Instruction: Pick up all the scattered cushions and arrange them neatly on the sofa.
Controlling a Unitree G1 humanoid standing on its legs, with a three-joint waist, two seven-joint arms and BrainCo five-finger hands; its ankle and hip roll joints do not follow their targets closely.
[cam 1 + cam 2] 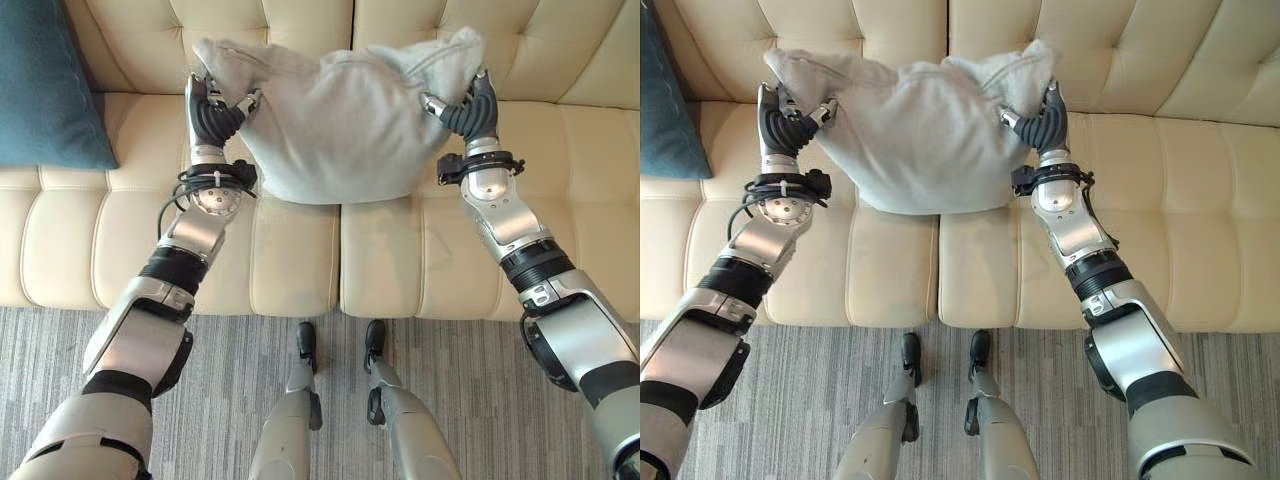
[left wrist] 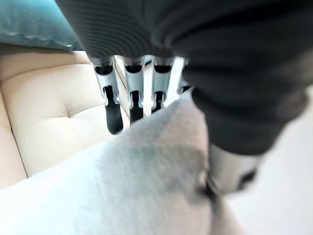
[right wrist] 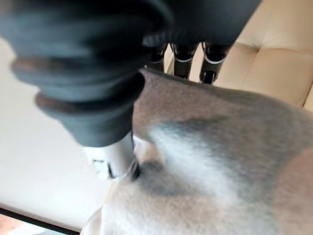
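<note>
Sofa (image 1: 300,260): cream, tufted back, two seat cushions meeting at a centre seam; striped grey carpet (image 1: 230,400) in front.
Grey cushion (image 1: 340,120): held up between both hands over the centre seam, in front of the backrest; top corners bunched, lower edge sagging near the seat.
Left hand (image 1: 212,115): on the cushion's left top corner, thumb (image 2: 230,169) pressed into the cloth, fingers (image 2: 113,115) behind it, opening on the fabric.
Right hand (image 1: 470,110): on the right top corner, thumb and fingers opening on the fabric likewise.
Teal cushion (image 1: 45,80): leaning against the backrest at the sofa's left end, well apart from the grey one.
</note>
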